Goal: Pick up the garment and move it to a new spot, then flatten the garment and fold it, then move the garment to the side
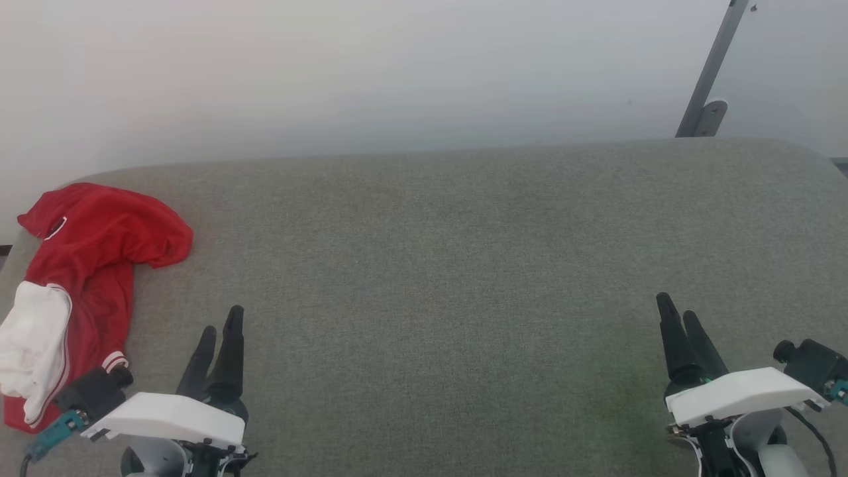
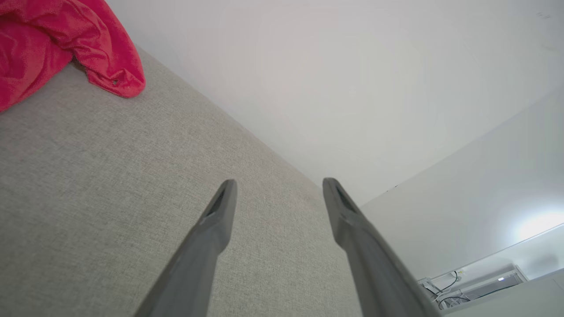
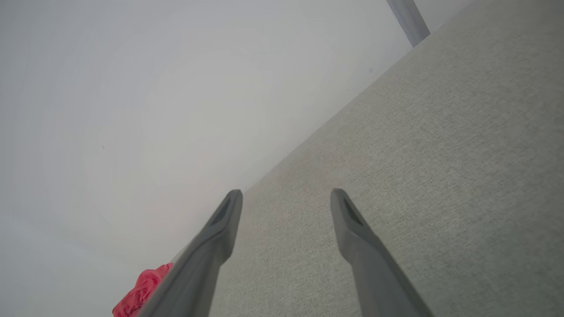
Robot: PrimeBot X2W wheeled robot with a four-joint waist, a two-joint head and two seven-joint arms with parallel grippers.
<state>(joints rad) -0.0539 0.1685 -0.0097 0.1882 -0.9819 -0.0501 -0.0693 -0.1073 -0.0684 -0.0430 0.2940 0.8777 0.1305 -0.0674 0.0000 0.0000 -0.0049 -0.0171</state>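
The garment [image 1: 86, 265] lies crumpled at the far left edge of the grey fabric table [image 1: 450, 265], red with a white sleeve toward the front. A red fold of the garment [image 2: 66, 44] fills the upper left corner of the left wrist view, and a small bit of the garment [image 3: 141, 288] peeks out low in the right wrist view. My left gripper [image 1: 224, 324] hovers open just right of it, fingers [image 2: 220, 211] apart and empty. My right gripper [image 1: 677, 313] stands open at the lower right, far from the cloth, with nothing between its fingers [image 3: 343, 215].
A pale wall runs behind the table's far edge. A grey metal bar [image 1: 710, 73] leans against it at the back right. The table's corners are rounded.
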